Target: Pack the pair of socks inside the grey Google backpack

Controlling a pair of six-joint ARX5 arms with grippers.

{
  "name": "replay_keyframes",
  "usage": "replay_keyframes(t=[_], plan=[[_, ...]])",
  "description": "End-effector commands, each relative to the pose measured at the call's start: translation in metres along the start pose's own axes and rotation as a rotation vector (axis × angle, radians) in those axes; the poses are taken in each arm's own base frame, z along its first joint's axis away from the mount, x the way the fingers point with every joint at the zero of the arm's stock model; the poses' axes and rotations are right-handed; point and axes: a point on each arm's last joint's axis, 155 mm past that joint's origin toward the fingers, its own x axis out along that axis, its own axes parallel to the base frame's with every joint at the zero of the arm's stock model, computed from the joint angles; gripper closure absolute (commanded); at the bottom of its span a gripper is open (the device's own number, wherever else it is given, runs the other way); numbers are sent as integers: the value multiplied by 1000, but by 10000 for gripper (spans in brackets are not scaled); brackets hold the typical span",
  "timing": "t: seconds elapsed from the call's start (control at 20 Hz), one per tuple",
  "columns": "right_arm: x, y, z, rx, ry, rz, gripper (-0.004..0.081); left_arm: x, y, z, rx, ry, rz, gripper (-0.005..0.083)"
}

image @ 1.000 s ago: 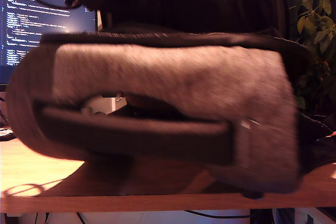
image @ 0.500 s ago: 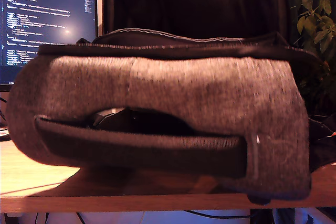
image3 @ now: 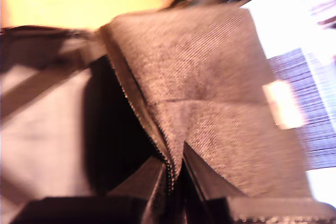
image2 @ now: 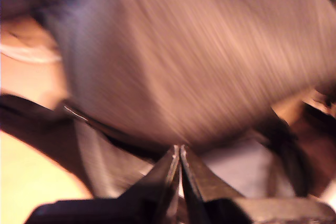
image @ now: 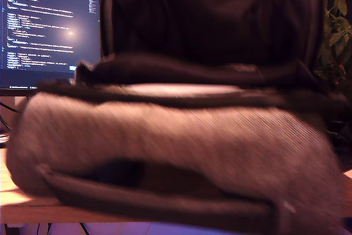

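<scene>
The grey Google backpack (image: 181, 136) fills the exterior view, blurred, with its handle (image: 154, 202) low at the front and a dark flap raised behind. My first gripper (image2: 180, 153) has its jaws pressed together at an edge of the grey fabric (image2: 184, 61). My second gripper (image3: 174, 169) is shut on the zipper edge of the backpack's flap (image3: 210, 87), beside the dark opening (image3: 113, 129). A white patch (image3: 283, 103) shows on that flap. The pair of socks is out of view. Neither gripper shows in the exterior view.
A lit monitor (image: 49, 26) stands behind at the exterior view's left, and a plant (image: 335, 20) at its right. The wooden table (image: 11, 191) shows only in a strip under the bag.
The backpack has shifted lower and nearer in the exterior view, and its dark upper part has risen behind it. The picture has gone blurred with motion.
</scene>
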Motion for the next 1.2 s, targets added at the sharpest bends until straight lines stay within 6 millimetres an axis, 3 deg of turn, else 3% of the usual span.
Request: replay_keyframes(t=[0.0,0.2,0.35,0.4,0.55,0.6,0.8,1.05,1.1,1.15], plan=[[12,7,1,33,16,52,782,1,4,3,26,-18,17,793],[41,61,-12,38,116,293,782,2,3,8,29,-38,17,793],[64,71,-26,43,205,332,768,3,2,11,29,-46,15,793],[66,74,-27,44,211,347,703,3,2,11,29,-46,15,793],[65,76,-33,68,233,362,288,3,2,11,29,-46,14,793],[63,78,-36,67,248,372,254,3,2,11,29,-47,15,793],[49,97,-40,107,273,481,259,3,2,11,63,-47,15,793],[37,105,-47,133,319,533,260,8,0,9,71,-34,6,793],[36,102,-48,141,320,521,286,10,0,8,83,-29,7,793],[36,100,-45,148,303,513,370,13,0,8,92,-26,8,793]])
